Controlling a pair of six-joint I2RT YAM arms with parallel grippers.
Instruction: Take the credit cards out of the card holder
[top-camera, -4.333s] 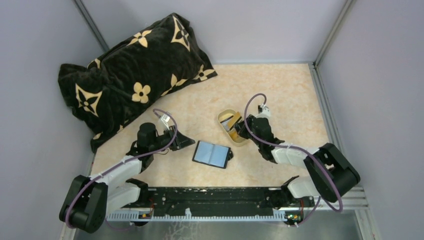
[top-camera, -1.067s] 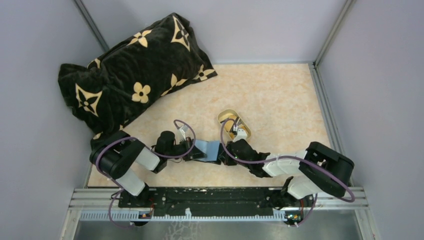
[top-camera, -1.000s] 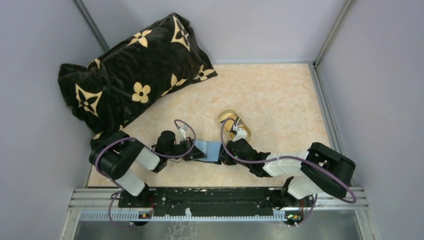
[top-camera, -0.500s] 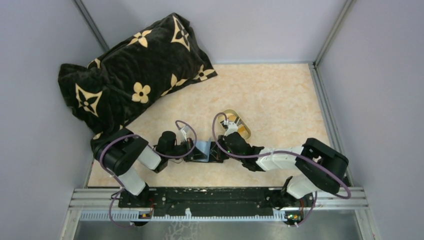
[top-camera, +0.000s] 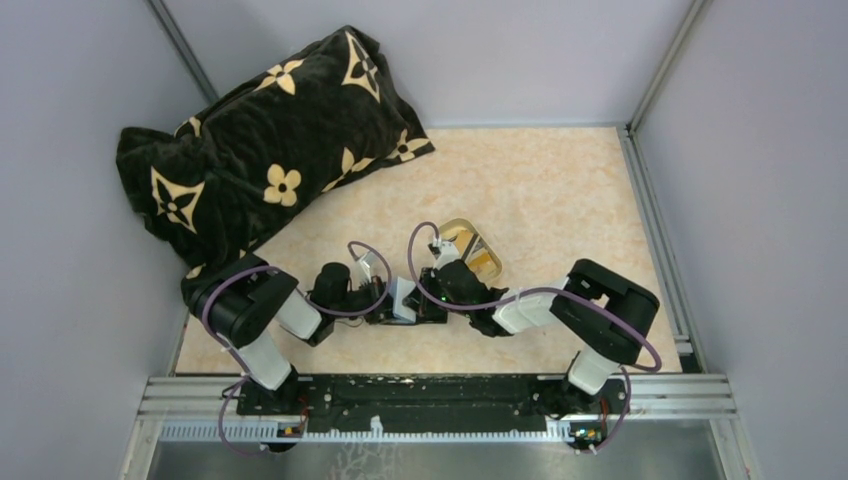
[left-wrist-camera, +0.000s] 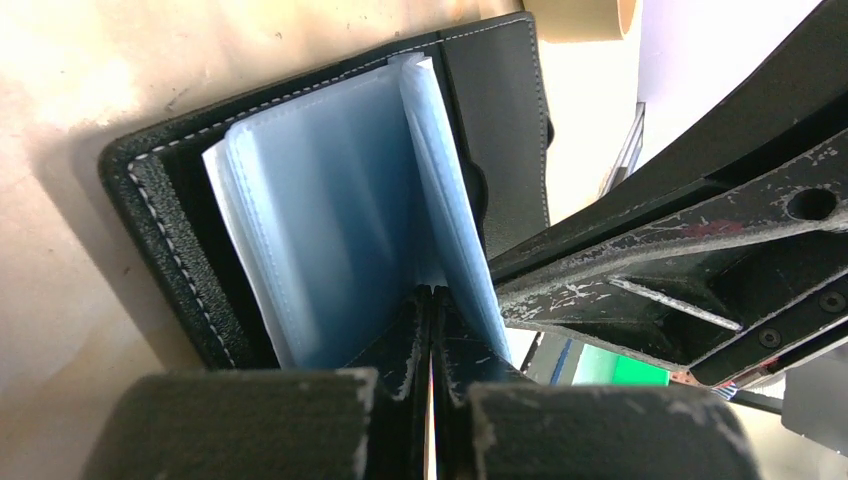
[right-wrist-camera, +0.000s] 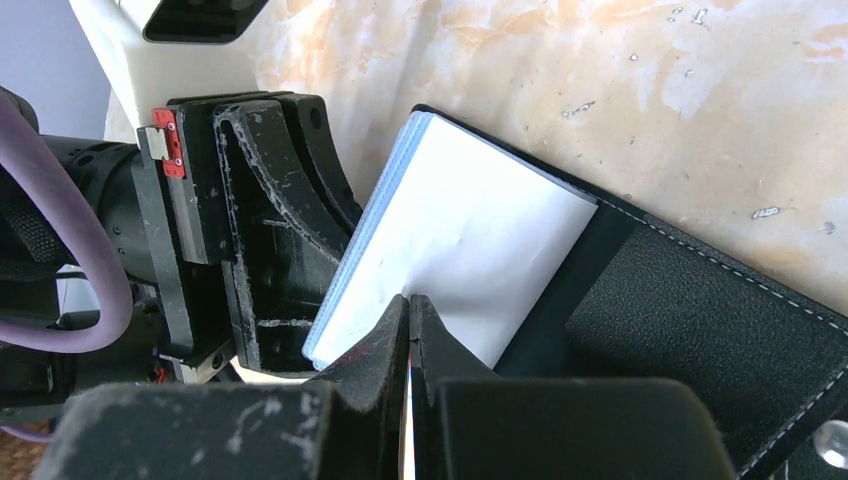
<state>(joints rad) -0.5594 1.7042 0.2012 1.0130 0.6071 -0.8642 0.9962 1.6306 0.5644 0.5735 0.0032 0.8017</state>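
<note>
The card holder (top-camera: 404, 297), a black wallet, lies open on the table between my two grippers. In the left wrist view its black cover (left-wrist-camera: 180, 240) holds a stack of pale blue sleeves (left-wrist-camera: 330, 200). My left gripper (left-wrist-camera: 431, 295) is shut, with its tips pressed into the fold of the sleeves; it also shows in the top view (top-camera: 388, 306). My right gripper (right-wrist-camera: 410, 300) is shut, its tips against the whitish sleeve stack (right-wrist-camera: 470, 240), which stands tilted up off the right cover (right-wrist-camera: 700, 320). No card shows clear of the sleeves.
A gold-rimmed oval tray (top-camera: 452, 226) stands just behind the right gripper (top-camera: 425, 298), with something orange-yellow (top-camera: 484, 262) in it. A big black flowered pillow (top-camera: 260, 140) fills the far left. Grey walls enclose the table.
The right gripper came from the tray to the wallet, then pushed left, tipping the right side of the sleeves up. The visible blue panel has narrowed. The left gripper stays at the wallet's left side.
</note>
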